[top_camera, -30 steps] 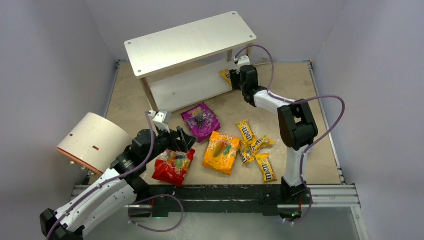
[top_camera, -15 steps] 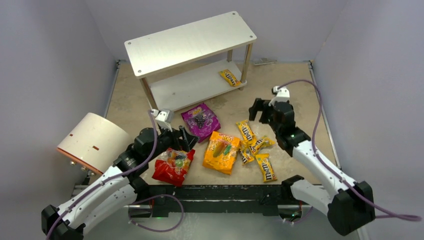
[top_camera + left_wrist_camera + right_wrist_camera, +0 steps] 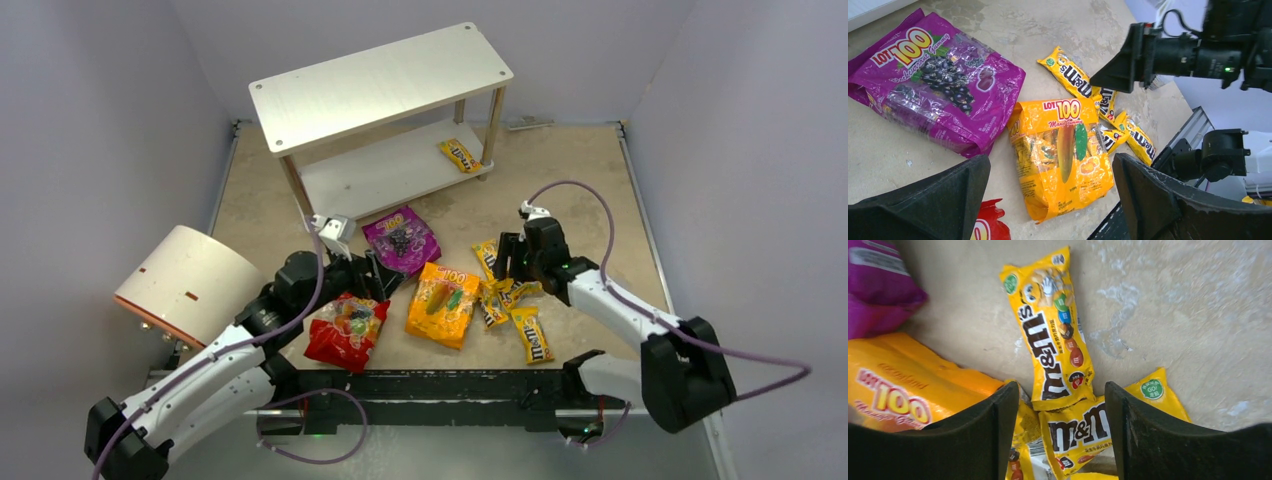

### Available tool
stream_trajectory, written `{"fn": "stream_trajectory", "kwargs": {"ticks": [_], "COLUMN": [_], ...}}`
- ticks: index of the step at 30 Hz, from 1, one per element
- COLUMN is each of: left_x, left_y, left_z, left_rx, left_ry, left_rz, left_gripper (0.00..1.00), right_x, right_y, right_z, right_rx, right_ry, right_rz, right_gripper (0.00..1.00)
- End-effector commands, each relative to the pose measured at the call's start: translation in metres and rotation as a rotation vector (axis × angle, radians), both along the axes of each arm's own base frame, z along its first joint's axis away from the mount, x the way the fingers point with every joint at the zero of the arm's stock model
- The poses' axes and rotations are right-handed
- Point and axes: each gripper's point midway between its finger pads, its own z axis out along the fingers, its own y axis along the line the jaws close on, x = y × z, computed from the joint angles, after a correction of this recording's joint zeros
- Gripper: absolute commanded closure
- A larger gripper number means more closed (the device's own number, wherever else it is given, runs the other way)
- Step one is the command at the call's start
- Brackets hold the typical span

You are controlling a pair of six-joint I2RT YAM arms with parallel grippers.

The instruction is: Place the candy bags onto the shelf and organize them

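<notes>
The shelf (image 3: 380, 85) stands at the back, with one yellow M&M's packet (image 3: 460, 155) lying on its lower board. The purple bag (image 3: 400, 243), orange bag (image 3: 443, 303) and red bag (image 3: 347, 332) lie flat on the table. Several more M&M's packets (image 3: 512, 295) are heaped to their right. My left gripper (image 3: 375, 275) hangs open above the gap between the purple bag (image 3: 933, 85) and red bag, holding nothing. My right gripper (image 3: 1062, 395) is low over the heap, jaws apart. One packet (image 3: 1053, 335) lies just ahead of the jaws and another (image 3: 1098, 432) lies between them.
A cream cylinder with an orange rim (image 3: 185, 285) lies at the left beside my left arm. A black rail (image 3: 450, 385) runs along the table's near edge. Grey walls close in the table on three sides. The right arm's cable (image 3: 600, 215) loops above the table.
My right arm has swung back from the shelf, leaving a yellow packet on the lower board, and dropped over the heap of packets. My left gripper has crept slightly forward, still open.
</notes>
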Motion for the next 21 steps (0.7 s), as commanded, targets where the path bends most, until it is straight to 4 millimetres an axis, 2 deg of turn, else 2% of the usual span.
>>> {"fn": "stream_trajectory", "kwargs": {"ticks": [1,5,13,17,19,21], "left_x": [-0.002,-0.002,-0.001,-0.002,-0.001,-0.001], "left_y": [-0.001,0.000,-0.002,-0.002,-0.001,-0.002], "left_z": [0.011,0.009,0.008,0.009,0.010,0.010], "left_rx": [-0.038,-0.035,-0.031,-0.036,-0.038,-0.039], "left_ry": [-0.040,-0.036,-0.028,-0.030,-0.029,-0.028], "left_rz": [-0.010,-0.007,-0.011,-0.010,-0.006,-0.005], "left_gripper": [0.00,0.00,0.00,0.00,0.00,0.00], "right_x": [0.006,0.007,0.010,0.010,0.010,0.011], "right_y": [0.010,0.010,0.015,0.015,0.016,0.016], "right_z": [-0.009,-0.025,-0.035,-0.041,-0.037,-0.030], "right_rx": [0.014,0.003,0.026,0.018,0.024,0.032], "right_ry": [0.064,0.089,0.098,0.119,0.113,0.087], "right_rz": [0.003,0.002,-0.002,-0.006,0.002,0.002], "right_gripper": [0.38,0.43,0.48,0.60,0.66,0.78]}}
